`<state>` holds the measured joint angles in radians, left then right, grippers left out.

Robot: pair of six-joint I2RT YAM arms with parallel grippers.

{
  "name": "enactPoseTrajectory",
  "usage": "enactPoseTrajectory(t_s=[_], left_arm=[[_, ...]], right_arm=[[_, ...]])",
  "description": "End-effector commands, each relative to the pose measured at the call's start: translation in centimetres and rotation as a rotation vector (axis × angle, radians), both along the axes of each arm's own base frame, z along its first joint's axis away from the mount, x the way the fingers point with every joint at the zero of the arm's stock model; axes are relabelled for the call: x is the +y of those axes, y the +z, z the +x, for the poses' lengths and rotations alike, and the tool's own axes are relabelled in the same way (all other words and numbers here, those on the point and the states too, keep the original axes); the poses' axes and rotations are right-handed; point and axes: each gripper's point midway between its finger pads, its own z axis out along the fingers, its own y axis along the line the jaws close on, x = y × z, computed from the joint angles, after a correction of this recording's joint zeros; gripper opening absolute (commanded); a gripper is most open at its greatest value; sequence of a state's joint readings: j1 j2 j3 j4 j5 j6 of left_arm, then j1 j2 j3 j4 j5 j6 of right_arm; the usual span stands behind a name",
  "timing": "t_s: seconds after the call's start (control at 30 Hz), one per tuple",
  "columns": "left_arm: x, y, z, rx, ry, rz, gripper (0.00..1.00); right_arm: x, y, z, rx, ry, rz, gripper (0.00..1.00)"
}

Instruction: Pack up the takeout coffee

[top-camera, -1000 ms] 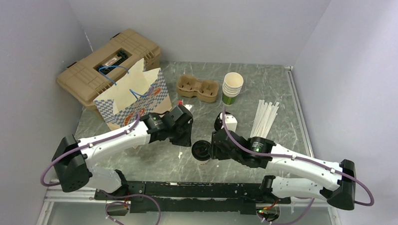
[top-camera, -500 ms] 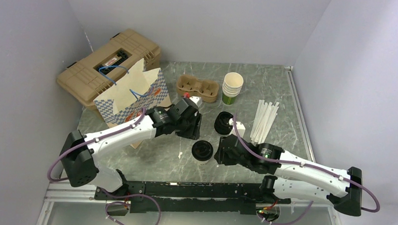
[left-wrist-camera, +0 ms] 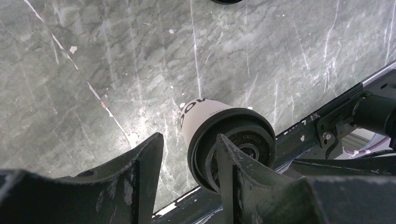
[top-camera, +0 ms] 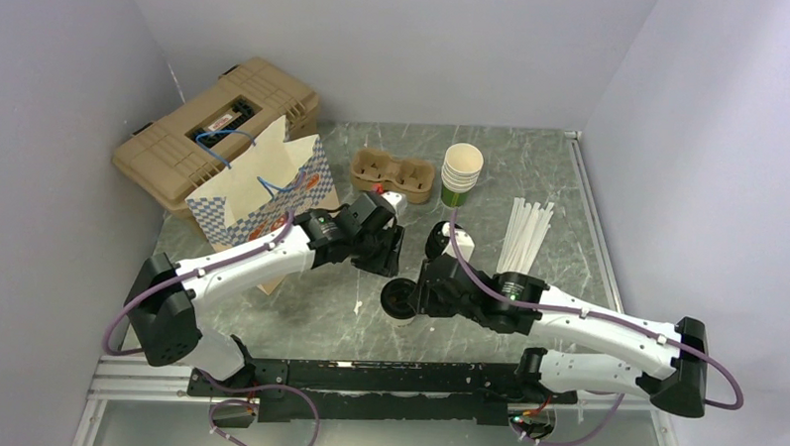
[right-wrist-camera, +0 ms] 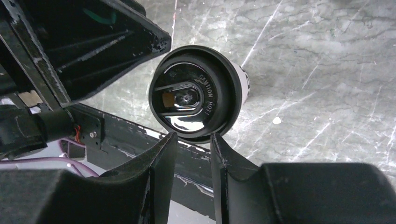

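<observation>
The takeout coffee [top-camera: 400,299] stands on the desk [top-camera: 368,326] between both arms. The left tool [left-wrist-camera: 188,140] gapes wide and the right tool [right-wrist-camera: 194,137] narrow, neither gripping it.

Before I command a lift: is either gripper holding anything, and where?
Nothing. The left gripper and right gripper are open and empty; the takeout coffee stands ungripped.
</observation>
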<state>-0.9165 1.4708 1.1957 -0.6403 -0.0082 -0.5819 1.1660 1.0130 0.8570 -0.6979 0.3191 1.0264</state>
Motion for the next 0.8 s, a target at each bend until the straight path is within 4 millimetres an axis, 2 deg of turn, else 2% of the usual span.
enactPoseTrajectory(t_s=[0.0, 0.37, 0.77], left_arm=[[-1.2, 1.2, 0.4, -0.025, -0.046, -0.054, 0.51], [-1.2, 0.1, 0.2, 0.002, -0.059, -0.052, 0.49], [-1.0, -1.6, -0.7, 0.054, -0.070, -0.043, 0.35]], right_arm=[[1.1, 1.8, 1.1, -0.028, -0.048, 0.049, 0.36], [1.1, -0.3, 0.6, 0.021, -0.041, -0.004, 0.32], [0.3, -2.4, 0.3, 0.051, -0.037, -0.092, 0.28]])
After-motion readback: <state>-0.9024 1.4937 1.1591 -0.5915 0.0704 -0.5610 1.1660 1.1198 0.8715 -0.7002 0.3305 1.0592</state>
